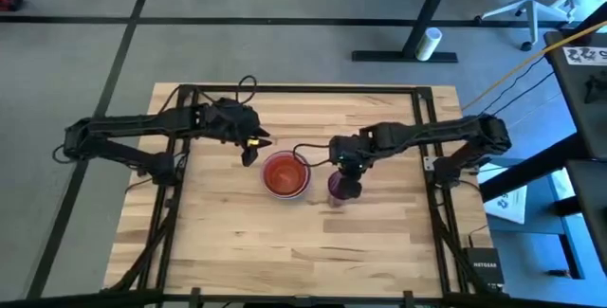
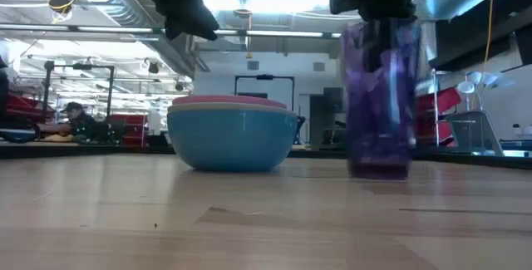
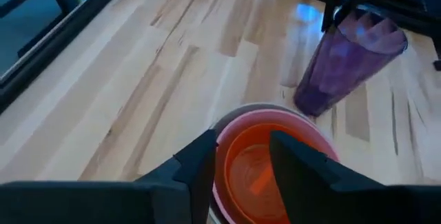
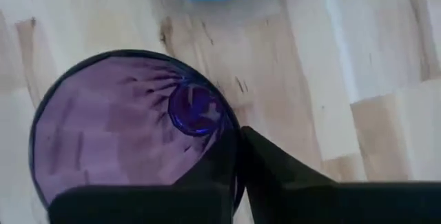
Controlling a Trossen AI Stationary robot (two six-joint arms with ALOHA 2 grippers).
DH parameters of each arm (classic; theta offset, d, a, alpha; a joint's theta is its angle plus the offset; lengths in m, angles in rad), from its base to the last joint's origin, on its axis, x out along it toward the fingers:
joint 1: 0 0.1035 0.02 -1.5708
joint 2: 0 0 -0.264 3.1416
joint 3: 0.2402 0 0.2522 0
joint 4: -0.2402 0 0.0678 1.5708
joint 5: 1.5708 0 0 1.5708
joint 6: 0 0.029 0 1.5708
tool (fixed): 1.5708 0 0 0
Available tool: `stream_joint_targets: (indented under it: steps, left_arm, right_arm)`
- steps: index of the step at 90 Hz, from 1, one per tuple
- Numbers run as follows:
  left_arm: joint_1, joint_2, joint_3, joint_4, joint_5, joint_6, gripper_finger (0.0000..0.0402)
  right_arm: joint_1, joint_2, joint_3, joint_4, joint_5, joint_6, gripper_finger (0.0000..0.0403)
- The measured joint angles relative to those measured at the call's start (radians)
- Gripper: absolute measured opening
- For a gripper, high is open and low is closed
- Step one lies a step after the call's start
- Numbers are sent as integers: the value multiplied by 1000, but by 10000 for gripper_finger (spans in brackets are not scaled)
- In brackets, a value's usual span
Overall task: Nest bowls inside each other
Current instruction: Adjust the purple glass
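Table: pale butcher-block wood (image 1: 228, 242), long glued strips with visible grain, framed by dark metal rails; grey floor around it.
Right hand: (image 4: 238, 162) dark fingers clamped together on the rim of the purple vessel, one finger inside the wall and one outside, as the right wrist view shows.
Purple vessel: (image 2: 381, 95) translucent plastic, tall and narrow like a tumbler, tapering to a small round base; it stands upright with its base on the table, right of the stack and apart from it.
Purple vessel from above: thin dark rim, streaked walls, a shiny blue-violet disc at the bottom.
Left hand: (image 3: 241, 158) two matte black fingers set apart, holding nothing, hovering well above the stack, off to its left.
Stack: (image 1: 285, 174) nested round bowls near the table's middle, between the two hands.
Outer bowl: pale blue (image 2: 231, 137), smooth, rounded wall, sitting flat on the wood.
Pink bowl: (image 3: 313, 131) its rim shows just above the blue one.
Orange bowl: (image 3: 251, 176) glossy, innermost that shows.
Other bowls: cannot tell whether more sit in the stack.
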Motion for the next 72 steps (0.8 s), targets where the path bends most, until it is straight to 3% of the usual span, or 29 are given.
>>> stream_joint_targets:
  steps: [39,72]
  left_arm:
    - [0,-6,0,2,-15,4,119]
    - [0,-6,0,2,-22,17,119]
  right_arm:
    - [-158,17,21,-9,-2,-149,0]
    - [-159,24,98,-91,-13,-182,0]
